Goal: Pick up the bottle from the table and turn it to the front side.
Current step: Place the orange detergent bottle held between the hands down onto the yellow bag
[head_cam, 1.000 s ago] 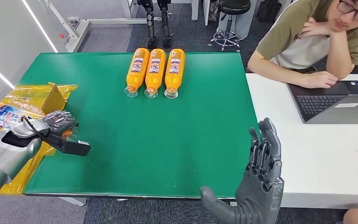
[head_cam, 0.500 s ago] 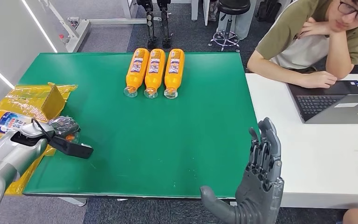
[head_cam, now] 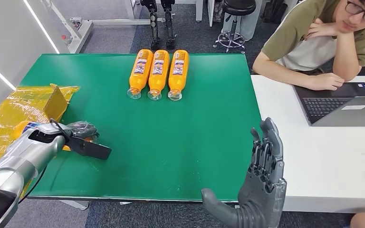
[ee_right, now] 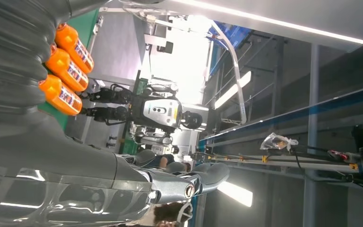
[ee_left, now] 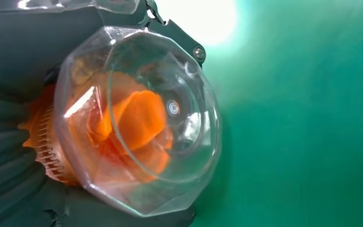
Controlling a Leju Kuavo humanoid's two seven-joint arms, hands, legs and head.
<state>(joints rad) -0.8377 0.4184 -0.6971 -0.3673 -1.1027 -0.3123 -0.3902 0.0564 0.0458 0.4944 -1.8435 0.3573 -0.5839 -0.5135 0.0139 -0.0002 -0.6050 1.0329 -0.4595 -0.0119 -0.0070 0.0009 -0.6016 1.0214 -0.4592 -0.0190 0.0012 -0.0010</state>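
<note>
My left hand [head_cam: 77,132] grips an orange bottle [head_cam: 24,126] just above the left part of the green table [head_cam: 171,142]. My forearm hides most of the bottle. In the left wrist view its clear faceted cap [ee_left: 137,123] points away from the hand [ee_left: 9,156], with orange showing through. Three more orange bottles [head_cam: 158,71] lie side by side at the back of the table, caps toward me; they also appear in the right wrist view [ee_right: 66,61]. My right hand [head_cam: 265,180] is open, fingers up, at the table's front edge, holding nothing.
A yellow plastic bag with a cardboard box [head_cam: 26,102] lies at the table's left edge. A white table [head_cam: 304,156] adjoins on the right, where a person [head_cam: 323,38] leans beside a laptop [head_cam: 342,102]. A stool [head_cam: 233,19] stands behind.
My left arm has swung right and lower over the table with the bottle, whose label end is now hidden behind the forearm. The right hand has barely moved.
</note>
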